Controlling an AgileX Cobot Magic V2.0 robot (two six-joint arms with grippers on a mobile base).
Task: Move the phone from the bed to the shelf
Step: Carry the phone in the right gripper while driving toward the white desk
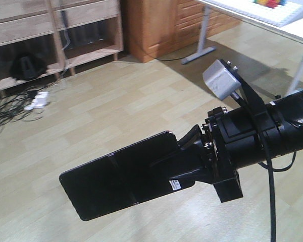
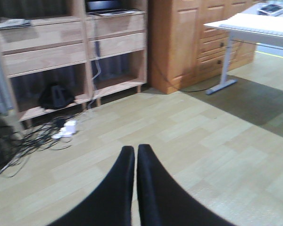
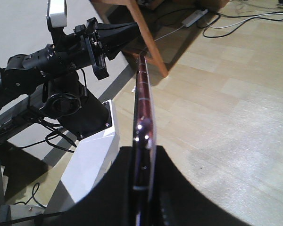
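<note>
The phone (image 1: 121,176), a slim glossy black slab with a crease across its middle, hangs flat over the wooden floor. My right gripper (image 1: 184,156) is shut on the end with the small white sticker. In the right wrist view the phone (image 3: 142,108) stands edge-on between the right gripper's (image 3: 144,155) black fingers, showing its pinkish edge. My left gripper (image 2: 135,149) is shut with nothing in it and faces the shelf (image 2: 70,52). The shelf (image 1: 86,15) stands at the far left across the floor. The bed is out of view.
A tangle of cables with a white power strip (image 1: 38,101) lies on the floor before the shelf, and a black bag (image 1: 28,65) sits on its bottom board. An orange-brown wardrobe (image 1: 156,25) and a white table (image 1: 272,20) stand to the right. The left arm (image 3: 61,52) reaches out above the robot's white base (image 3: 89,160).
</note>
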